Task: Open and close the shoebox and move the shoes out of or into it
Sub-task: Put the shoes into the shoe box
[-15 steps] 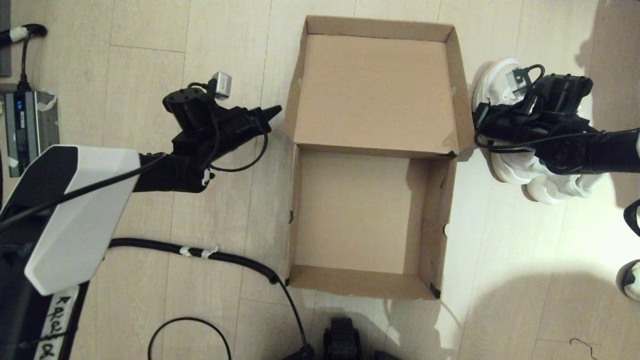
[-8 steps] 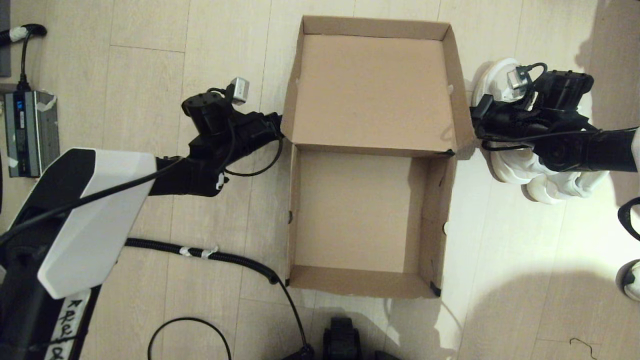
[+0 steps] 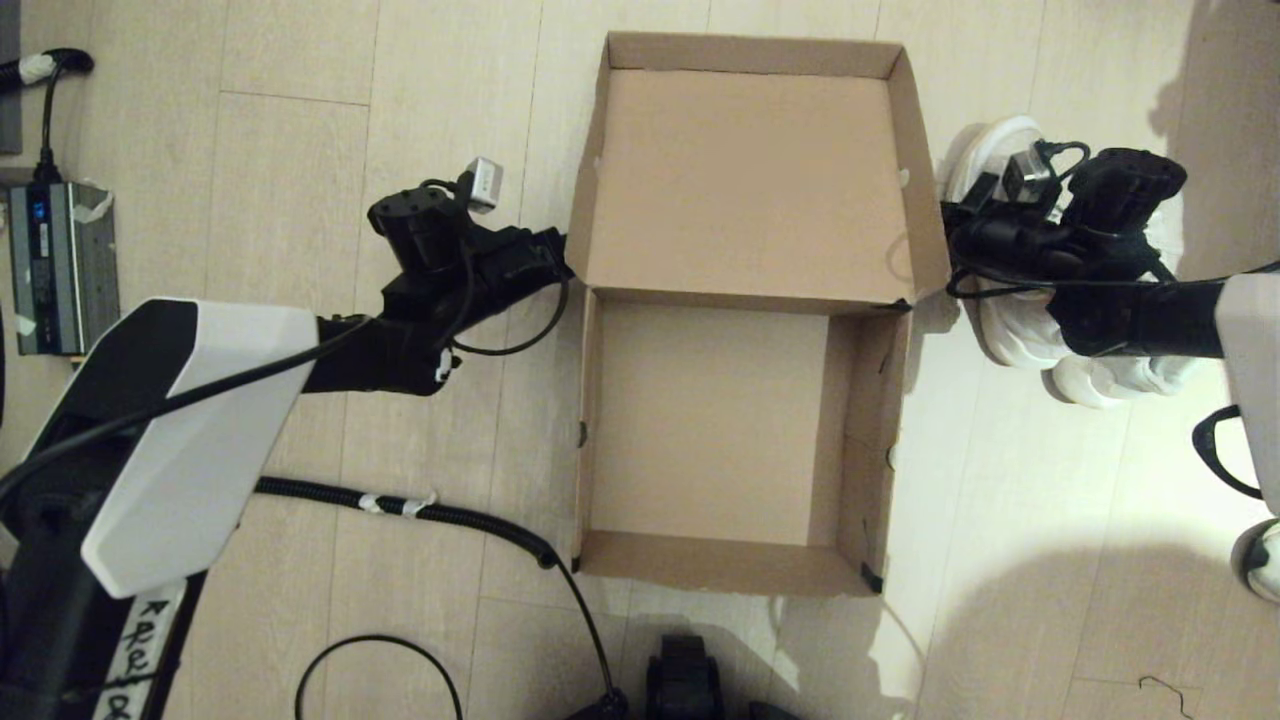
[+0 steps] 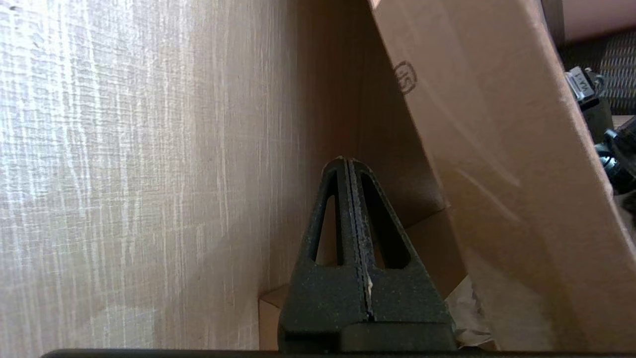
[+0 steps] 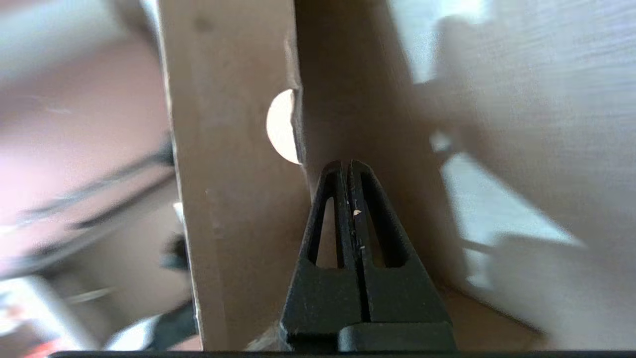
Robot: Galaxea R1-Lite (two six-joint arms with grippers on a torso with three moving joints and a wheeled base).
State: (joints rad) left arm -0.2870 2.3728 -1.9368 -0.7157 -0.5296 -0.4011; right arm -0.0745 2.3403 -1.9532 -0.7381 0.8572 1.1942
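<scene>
The brown shoebox (image 3: 710,420) lies open and empty on the floor, its lid (image 3: 745,180) hinged back on the far side. My left gripper (image 3: 560,248) is shut, its tip under the lid's left flap near the hinge; in the left wrist view the gripper (image 4: 346,161) points into the gap beneath the lid (image 4: 497,149). My right gripper (image 3: 948,238) is shut too, against the lid's right flap; its wrist view has the gripper (image 5: 346,164) at the cardboard side (image 5: 233,199). The white shoes (image 3: 1020,335) lie on the floor right of the box, partly hidden under my right arm.
A grey power unit (image 3: 55,260) sits at the far left. A black corrugated cable (image 3: 440,515) runs across the floor to the box's near left corner. A dark object (image 3: 685,680) stands in front of the box. A dark-and-white rounded object (image 3: 1262,560) shows at the right edge.
My left gripper has moved right until its tip reaches the lid's left flap. My right arm has shifted slightly left along the lid's right flap. The box stays open.
</scene>
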